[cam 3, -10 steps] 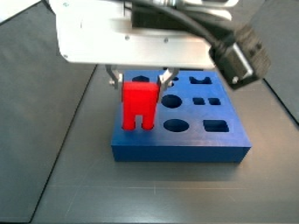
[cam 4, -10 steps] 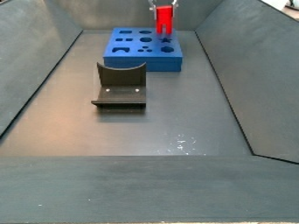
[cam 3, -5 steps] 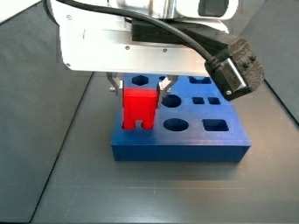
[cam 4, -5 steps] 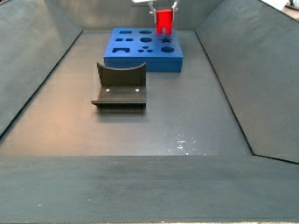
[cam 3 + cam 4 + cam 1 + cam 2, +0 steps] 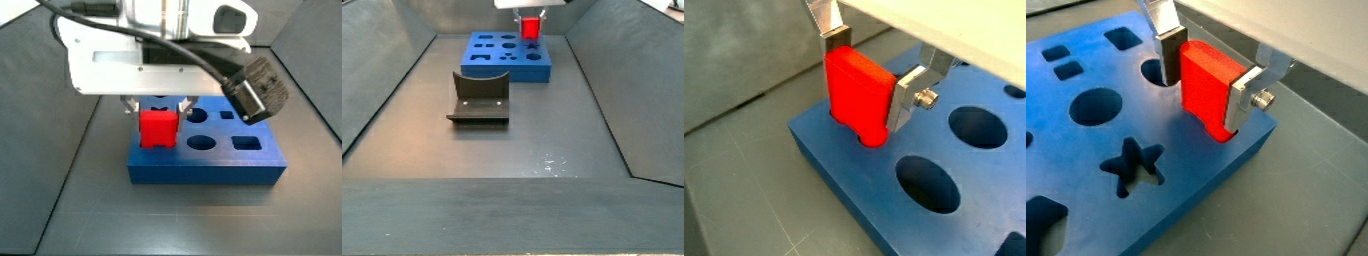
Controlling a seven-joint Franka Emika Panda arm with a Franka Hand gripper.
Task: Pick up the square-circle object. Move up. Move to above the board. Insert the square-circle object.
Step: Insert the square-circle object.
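Observation:
The red square-circle object stands upright at the near left corner of the blue board, its lower end sunk into a cut-out so the prongs are hidden. My gripper is shut on its two narrow sides from above. In both wrist views the silver fingers press flat against the red object, whose foot meets the board's top face. In a side view from farther off, the object sits at the board's far right corner under the gripper.
The dark fixture stands on the floor in front of the board. Grey sloping walls close in the workspace on both sides. Other cut-outs, a star and circles, lie open beside the held piece.
The gripper has come down with the red object. Its two prongs, visible above the board a second ago, have gone into the cut-out, so less of it shows.

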